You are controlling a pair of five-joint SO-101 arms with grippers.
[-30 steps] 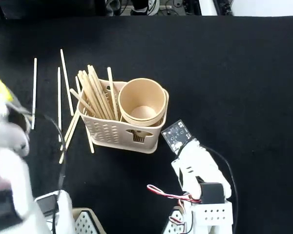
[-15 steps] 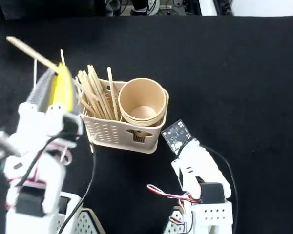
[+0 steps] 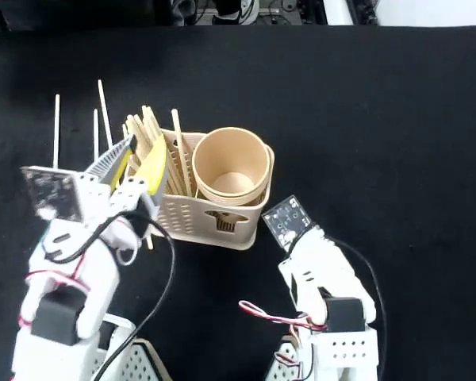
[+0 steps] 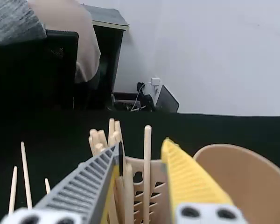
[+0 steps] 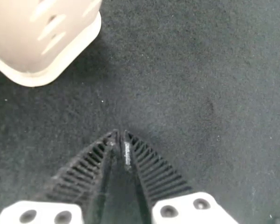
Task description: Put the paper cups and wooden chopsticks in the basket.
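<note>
The cream basket (image 3: pixel 192 220) stands mid-table, holding stacked paper cups (image 3: pixel 231 165) and a bundle of wooden chopsticks (image 3: pixel 145 127). My left gripper (image 3: pixel 147 144) hovers over the basket's chopstick side. Seen from the left wrist, the left gripper (image 4: pixel 142 144) is open, and upright chopsticks (image 4: pixel 147 161) rise in the gap between its grey and yellow fingers, with the cup (image 4: pixel 245 179) beside the yellow one. Three loose chopsticks (image 3: pixel 56 131) lie on the cloth left of the basket. My right gripper (image 5: pixel 119 138) is shut on nothing, low over the black cloth near a basket corner (image 5: pixel 39 51).
The right arm (image 3: pixel 327 278) stands in front of the basket's right corner. Black cloth (image 3: pixel 381 143) covers the table, with open room to the right and at the back. More chopsticks stick out under the left arm (image 3: pixel 147 236).
The left arm swung in from the left with a chopstick raised in its gripper, then moved over the basket; the gripper now stands open. The right arm kept still.
</note>
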